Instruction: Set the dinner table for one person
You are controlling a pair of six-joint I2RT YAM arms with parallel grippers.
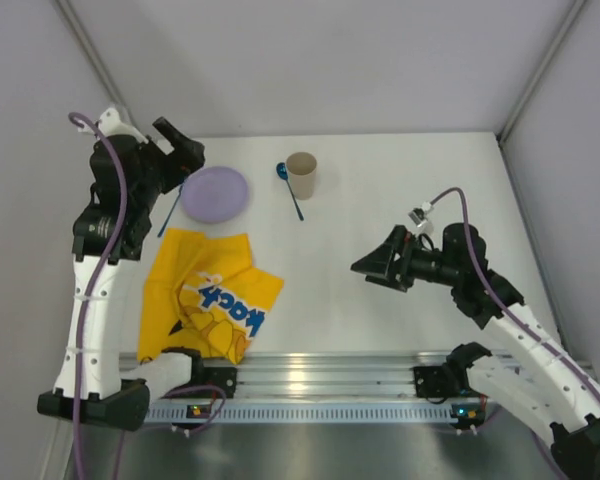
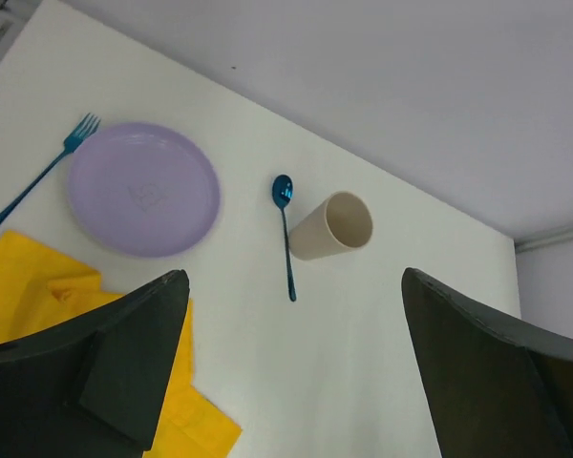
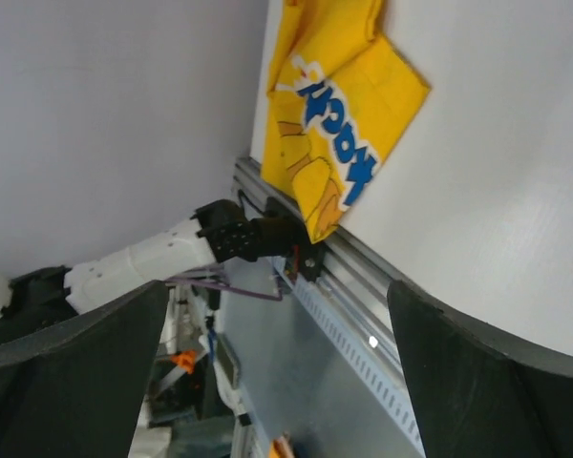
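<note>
The white dinner table (image 1: 380, 190) holds a purple plate (image 1: 217, 193) at the far left. A blue fork (image 1: 168, 217) lies left of it. A blue spoon (image 1: 291, 192) lies right of it, beside a beige cup (image 1: 302, 175). A crumpled yellow printed cloth mat (image 1: 205, 295) lies near the front left edge. My left gripper (image 1: 183, 150) is open and empty, raised by the plate's left rim. Its wrist view shows the plate (image 2: 143, 188), fork (image 2: 38, 181), spoon (image 2: 285, 234) and cup (image 2: 332, 227). My right gripper (image 1: 365, 265) is open and empty above the table right of centre.
Grey walls close in the table at the back and sides. A metal rail (image 1: 320, 375) with both arm bases runs along the front edge. In the right wrist view the mat (image 3: 339, 114) hangs slightly over that rail (image 3: 382, 277).
</note>
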